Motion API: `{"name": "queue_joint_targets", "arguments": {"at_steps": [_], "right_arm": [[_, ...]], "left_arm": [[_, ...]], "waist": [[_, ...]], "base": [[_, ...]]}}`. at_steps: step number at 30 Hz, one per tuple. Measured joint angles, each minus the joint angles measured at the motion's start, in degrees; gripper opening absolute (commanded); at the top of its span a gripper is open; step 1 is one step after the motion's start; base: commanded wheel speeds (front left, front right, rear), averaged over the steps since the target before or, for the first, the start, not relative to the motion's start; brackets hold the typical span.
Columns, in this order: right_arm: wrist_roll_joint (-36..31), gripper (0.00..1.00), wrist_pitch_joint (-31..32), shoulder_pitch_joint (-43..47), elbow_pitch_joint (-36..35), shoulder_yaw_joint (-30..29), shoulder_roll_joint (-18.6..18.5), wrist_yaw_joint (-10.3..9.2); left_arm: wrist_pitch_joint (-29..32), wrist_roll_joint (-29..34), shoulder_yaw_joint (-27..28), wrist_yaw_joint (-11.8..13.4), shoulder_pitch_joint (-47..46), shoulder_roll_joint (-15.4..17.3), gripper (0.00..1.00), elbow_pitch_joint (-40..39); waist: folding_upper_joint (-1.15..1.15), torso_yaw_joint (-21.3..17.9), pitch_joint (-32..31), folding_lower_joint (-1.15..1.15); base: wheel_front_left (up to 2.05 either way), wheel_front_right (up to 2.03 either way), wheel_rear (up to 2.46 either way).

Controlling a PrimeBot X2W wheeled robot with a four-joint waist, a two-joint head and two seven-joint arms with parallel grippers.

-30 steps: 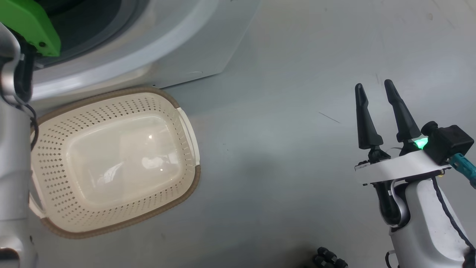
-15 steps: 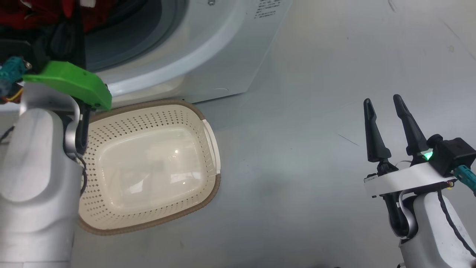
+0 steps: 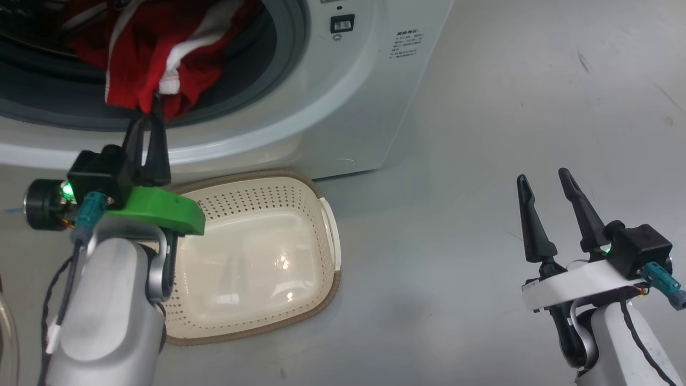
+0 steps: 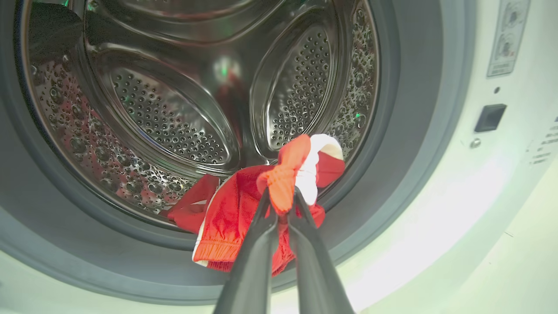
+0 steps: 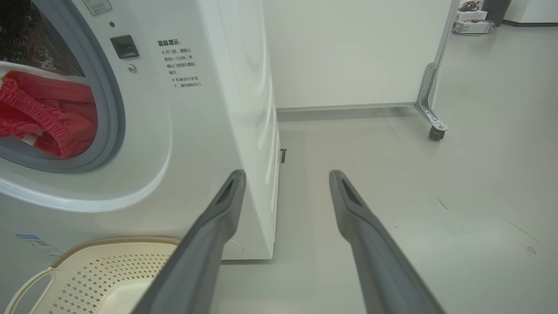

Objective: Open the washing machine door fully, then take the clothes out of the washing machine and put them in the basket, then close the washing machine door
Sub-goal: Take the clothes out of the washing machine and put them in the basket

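Mid-unloading, the left gripper point(image 3: 149, 112) pinches a red jersey point(image 3: 134, 59) at the porthole point(image 3: 292, 53); next, lift it clear over the near basket point(image 3: 257, 175); right gripper point(image 3: 542, 177) gapes empty.

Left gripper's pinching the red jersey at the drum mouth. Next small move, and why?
Probably draw the left gripper back and down toward the basket, jaws shut: it pinches the red jersey hanging over the grey gasket, and the basket sits just below.

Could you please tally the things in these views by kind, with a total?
Washing machine: 1
Basket: 1
Red clothes bundle: 1 (separate garments cannot be told)
Tools: 2, left tool shut on the clothes, right tool open
Total: 5
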Motion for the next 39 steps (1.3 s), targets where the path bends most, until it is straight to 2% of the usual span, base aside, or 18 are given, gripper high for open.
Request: {"name": "queue_joint_targets", "arguments": {"at_steps": [14, 25, 33, 39], "right_arm": [[-0.8, 1.0, 0.0, 3.9, 0.6, 1.4, -0.3, 0.01], [-1.7, 1.0, 0.1, 7.2, 0.8, 3.4, 0.2, -0.01], [-1.7, 1.0, 0.8, 9.1, 0.0, 4.0, 0.4, -0.09], [-1.7, 1.0, 1.4, 9.7, -0.9, 4.4, 0.5, -0.14]], "left_arm": [[-1.3, 2.2, -2.7, 2.1, 11.4, -1.4, 0.0, -6.1], [-1.7, 3.8, -3.2, 2.5, 17.3, -1.4, 0.0, -12.5], [-1.1, 4.3, -3.0, 2.9, 20.7, -1.3, 0.0, -16.6], [1.3, 3.9, -3.0, 3.0, 24.3, -1.4, 0.0, -15.7]], "waist": [[0.0, 3.4, -7.0, 0.0], [0.0, 6.0, -12.8, 0.0], [0.0, 6.9, -15.3, 0.0], [0.0, 6.5, -15.6, 0.0]], "base": [[0.0, 0.0, 0.0], [0.0, 0.0, 0.0], [0.0, 0.0, 0.0], [0.0, 0.0, 0.0]]}}
